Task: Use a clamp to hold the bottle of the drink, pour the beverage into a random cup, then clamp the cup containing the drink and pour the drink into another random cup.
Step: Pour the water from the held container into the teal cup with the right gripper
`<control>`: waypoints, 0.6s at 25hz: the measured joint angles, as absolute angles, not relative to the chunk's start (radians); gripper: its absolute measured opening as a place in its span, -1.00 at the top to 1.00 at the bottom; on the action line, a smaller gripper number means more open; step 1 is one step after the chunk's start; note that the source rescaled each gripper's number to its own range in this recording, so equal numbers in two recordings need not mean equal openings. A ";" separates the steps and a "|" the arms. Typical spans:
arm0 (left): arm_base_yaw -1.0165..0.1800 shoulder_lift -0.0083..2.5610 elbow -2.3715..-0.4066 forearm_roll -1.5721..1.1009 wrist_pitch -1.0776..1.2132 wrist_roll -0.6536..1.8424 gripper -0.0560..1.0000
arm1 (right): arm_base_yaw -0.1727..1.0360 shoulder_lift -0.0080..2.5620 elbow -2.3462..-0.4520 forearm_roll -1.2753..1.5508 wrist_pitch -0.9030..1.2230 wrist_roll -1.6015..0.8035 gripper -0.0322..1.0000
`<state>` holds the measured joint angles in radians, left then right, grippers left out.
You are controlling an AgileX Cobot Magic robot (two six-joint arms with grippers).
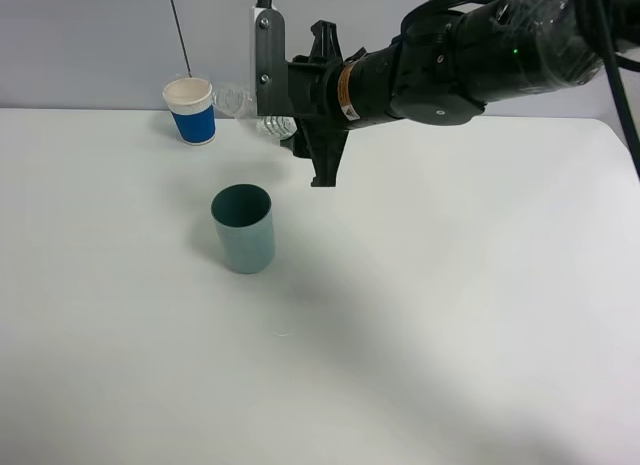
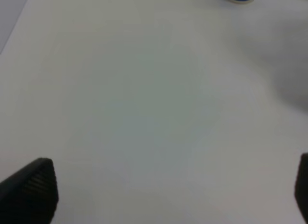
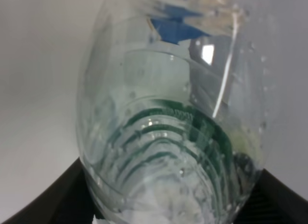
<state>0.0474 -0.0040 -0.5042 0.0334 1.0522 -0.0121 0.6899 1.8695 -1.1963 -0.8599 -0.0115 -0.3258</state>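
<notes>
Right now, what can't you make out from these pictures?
- High view: whether drink is leaving the bottle; its clear mouth is too small to read.
- High view: any liquid in the blue cup or green cup; too small, insides unclear.
- Left wrist view: blue cup cut off by the edge, blurred.
- Right wrist view: bottle fills the frame, warping everything behind it.

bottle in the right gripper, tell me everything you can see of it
The bottle is clear ribbed plastic with droplets on the inside; how much drink is left is unclear. The right gripper clamps it above the table, tipped onto its side, one end close to the rim of the blue and white cup.
</notes>
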 joint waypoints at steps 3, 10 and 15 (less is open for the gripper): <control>0.047 -0.004 -0.504 0.033 1.052 -0.012 -0.99 | 0.698 1.884 -1.210 -0.923 0.009 -0.340 0.93; 0.047 -0.004 -0.504 0.033 1.052 -0.012 -0.99 | 0.703 1.899 -1.215 -1.032 0.038 -0.360 0.93; 0.047 -0.004 -0.504 0.033 1.052 -0.012 -0.99 | 0.703 1.899 -1.215 -1.105 0.075 -0.374 0.93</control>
